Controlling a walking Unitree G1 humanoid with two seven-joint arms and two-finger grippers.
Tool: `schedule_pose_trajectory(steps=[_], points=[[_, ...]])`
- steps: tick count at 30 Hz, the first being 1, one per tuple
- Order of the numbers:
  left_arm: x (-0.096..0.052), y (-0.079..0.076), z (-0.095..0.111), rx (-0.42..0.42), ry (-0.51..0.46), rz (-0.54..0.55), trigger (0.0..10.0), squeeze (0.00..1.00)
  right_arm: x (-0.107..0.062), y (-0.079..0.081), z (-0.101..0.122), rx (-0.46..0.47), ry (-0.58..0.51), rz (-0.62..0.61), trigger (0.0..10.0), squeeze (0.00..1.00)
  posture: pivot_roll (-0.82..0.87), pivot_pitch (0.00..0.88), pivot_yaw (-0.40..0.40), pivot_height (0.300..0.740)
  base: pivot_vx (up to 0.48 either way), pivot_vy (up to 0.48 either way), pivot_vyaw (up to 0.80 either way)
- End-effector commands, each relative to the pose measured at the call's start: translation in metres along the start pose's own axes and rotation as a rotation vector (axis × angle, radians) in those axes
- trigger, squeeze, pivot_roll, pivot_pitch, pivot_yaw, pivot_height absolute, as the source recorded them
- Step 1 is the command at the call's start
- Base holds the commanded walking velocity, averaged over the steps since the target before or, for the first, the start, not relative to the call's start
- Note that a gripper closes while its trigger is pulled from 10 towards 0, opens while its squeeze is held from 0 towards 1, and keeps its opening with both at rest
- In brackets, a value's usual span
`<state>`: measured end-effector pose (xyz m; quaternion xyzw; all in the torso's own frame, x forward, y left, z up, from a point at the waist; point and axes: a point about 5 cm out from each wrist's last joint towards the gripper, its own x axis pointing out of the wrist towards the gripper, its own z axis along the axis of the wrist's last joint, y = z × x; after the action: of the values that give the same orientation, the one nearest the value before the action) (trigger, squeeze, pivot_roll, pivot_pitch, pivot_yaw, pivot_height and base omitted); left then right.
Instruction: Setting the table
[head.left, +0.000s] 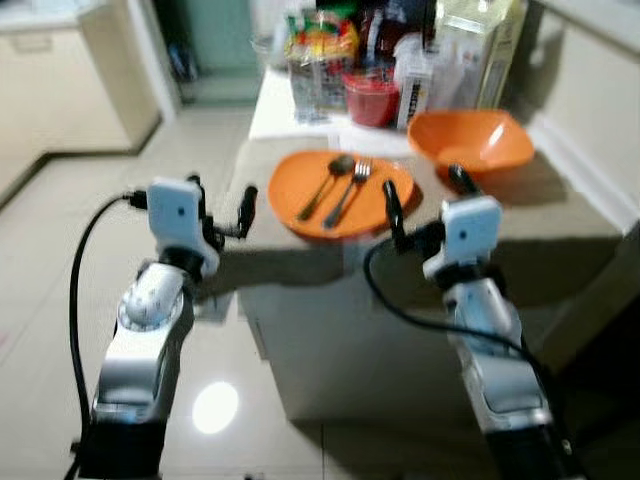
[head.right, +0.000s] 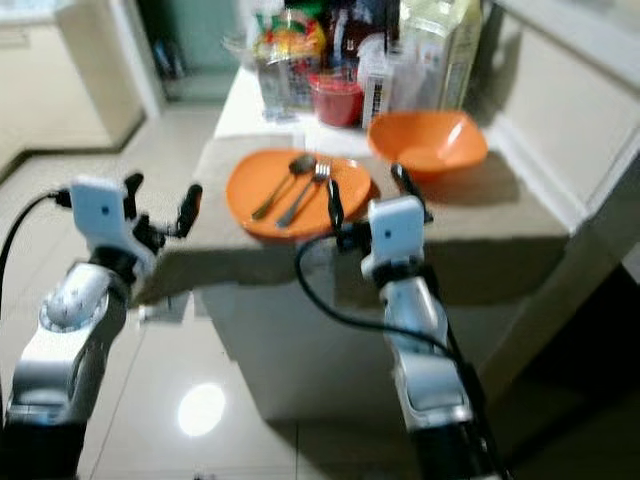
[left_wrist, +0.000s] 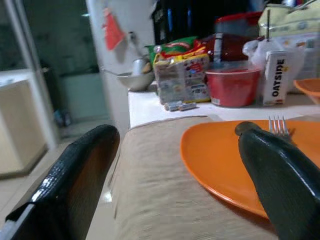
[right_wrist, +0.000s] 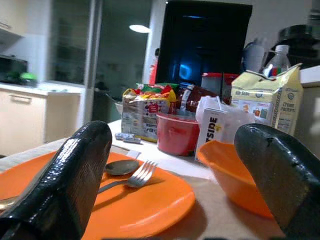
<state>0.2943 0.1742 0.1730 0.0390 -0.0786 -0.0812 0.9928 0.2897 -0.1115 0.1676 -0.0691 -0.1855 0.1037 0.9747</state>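
On the bench (head.left: 560, 225): orange plate (head.left: 375, 195) with spoon (head.left: 326, 184) and fork (head.left: 349, 190); orange bowl (head.left: 470, 140) just beside.
Left pincer (head.left: 222, 208): fingers wide apart, holding nothing.
Right pincer (head.left: 425, 198): fingers wide apart, holding nothing.

The plate (head.left: 345, 195) is bright orange, and the bowl (head.left: 470, 140) matches it; the spoon (head.left: 327, 182) and fork (head.left: 350, 190) are dull silver-grey; the tablecloth (head.left: 560, 225) is plain beige (a fine woven fleck shows close up); the tub (right_wrist: 176, 133) behind is red; the carton (left_wrist: 278, 77) is white with black lettering; the floor (head.left: 60, 270) is pale glossy tile.
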Motion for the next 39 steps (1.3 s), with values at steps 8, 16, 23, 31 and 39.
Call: schedule_pose_trajectory(steps=[8,16,23,31,39], points=[[0.005,0.000,-0.001,0.041,0.007,-0.031,10.0,0.00,0.002,0.004,0.001,0.013,0.001,0.010,10.0,0.00,-0.10,0.000,0.079,0.740,0.318,0.327,-0.65],[0.008,-0.006,0.000,0.055,0.006,-0.075,10.0,0.00,0.002,0.006,0.001,0.013,0.002,0.014,10.0,0.00,-0.10,0.000,0.083,0.740,0.471,0.000,-0.49],[0.008,-0.006,-0.002,0.057,0.023,-0.086,10.0,0.00,0.000,0.003,0.003,0.015,-0.012,0.002,10.0,0.00,-0.10,0.000,0.088,0.740,0.000,0.000,0.00],[0.018,0.004,0.006,0.061,0.069,-0.166,10.0,0.00,-0.003,-0.003,0.012,0.007,-0.038,-0.022,10.0,0.00,-0.11,0.000,0.091,0.740,0.000,0.000,0.00],[0.037,0.010,0.019,0.082,0.141,-0.281,10.0,0.00,-0.006,-0.007,0.015,-0.007,-0.045,-0.032,10.0,0.00,-0.12,0.000,0.098,0.740,0.000,0.000,0.00]])
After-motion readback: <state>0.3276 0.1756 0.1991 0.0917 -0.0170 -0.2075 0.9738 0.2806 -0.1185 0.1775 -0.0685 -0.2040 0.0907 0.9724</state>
